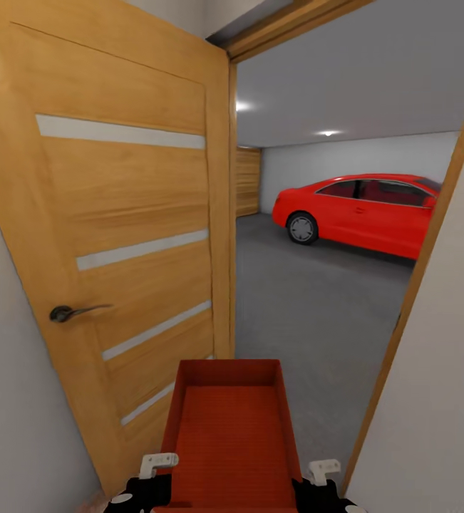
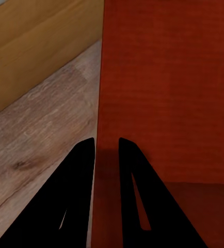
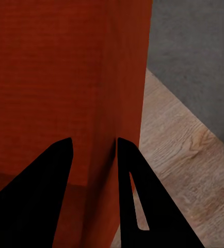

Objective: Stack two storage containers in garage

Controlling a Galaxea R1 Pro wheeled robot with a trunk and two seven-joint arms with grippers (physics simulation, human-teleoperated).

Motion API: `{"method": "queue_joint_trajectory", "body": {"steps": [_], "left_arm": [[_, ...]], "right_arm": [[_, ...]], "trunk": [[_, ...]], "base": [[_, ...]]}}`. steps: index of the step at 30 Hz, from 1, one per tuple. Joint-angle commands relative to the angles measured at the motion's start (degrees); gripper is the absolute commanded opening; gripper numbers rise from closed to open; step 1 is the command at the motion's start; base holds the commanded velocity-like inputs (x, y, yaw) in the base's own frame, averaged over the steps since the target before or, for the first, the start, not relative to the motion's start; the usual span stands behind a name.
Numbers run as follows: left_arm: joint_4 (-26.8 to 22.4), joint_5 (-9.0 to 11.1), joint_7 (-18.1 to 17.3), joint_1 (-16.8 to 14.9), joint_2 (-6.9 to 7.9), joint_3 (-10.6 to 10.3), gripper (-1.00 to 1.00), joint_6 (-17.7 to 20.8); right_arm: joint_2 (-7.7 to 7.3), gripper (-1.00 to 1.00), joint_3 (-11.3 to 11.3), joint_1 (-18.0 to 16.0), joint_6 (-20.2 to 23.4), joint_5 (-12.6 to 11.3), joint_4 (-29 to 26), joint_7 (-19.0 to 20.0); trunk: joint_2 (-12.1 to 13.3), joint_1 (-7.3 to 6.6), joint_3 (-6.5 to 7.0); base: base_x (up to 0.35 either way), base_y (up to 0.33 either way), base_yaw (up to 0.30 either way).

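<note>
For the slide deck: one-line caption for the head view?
Both hands carry an orange-red storage container through the open wooden door toward the garage's grey floor and red car.

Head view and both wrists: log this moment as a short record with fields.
location: at the doorway, garage ahead
carried: one bin, held between both grippers
left gripper: shut on the bin's left wall
right gripper: shut on the bin's right wall
door: open, at left
ahead: grey floor, red car
under robot: wood planks
</note>
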Motion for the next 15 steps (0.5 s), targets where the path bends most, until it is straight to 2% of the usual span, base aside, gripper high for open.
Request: {"method": "queue_joint_trajectory", "body": {"steps": [1, 8, 15], "left_arm": [[-4.29, -0.62, 0.30, -0.05, 0.20, 0.20, -1.00, -1.05], [-4.29, -0.59, 0.30, -0.02, 0.27, 0.20, -1.00, -1.05], [-4.29, -0.55, 0.30, -0.04, 0.33, 0.20, -1.00, -1.05]], "right_arm": [[-0.34, -1.00, 0.54, -0.05, -0.12, -0.41, 0.20, -0.05], [-0.34, -1.00, 0.54, -0.04, -0.12, -0.41, 0.20, -0.05], [-0.37, -1.00, 0.54, -0.07, -0.12, -0.41, 0.20, -0.05]], "trunk": [[-0.08, 0.03, -0.10], [-0.08, 0.03, -0.10], [-0.08, 0.03, -0.10]], "base": [[0.140, 0.238, -0.255], [0.129, 0.217, -0.255], [0.018, 0.030, -0.255]]}}
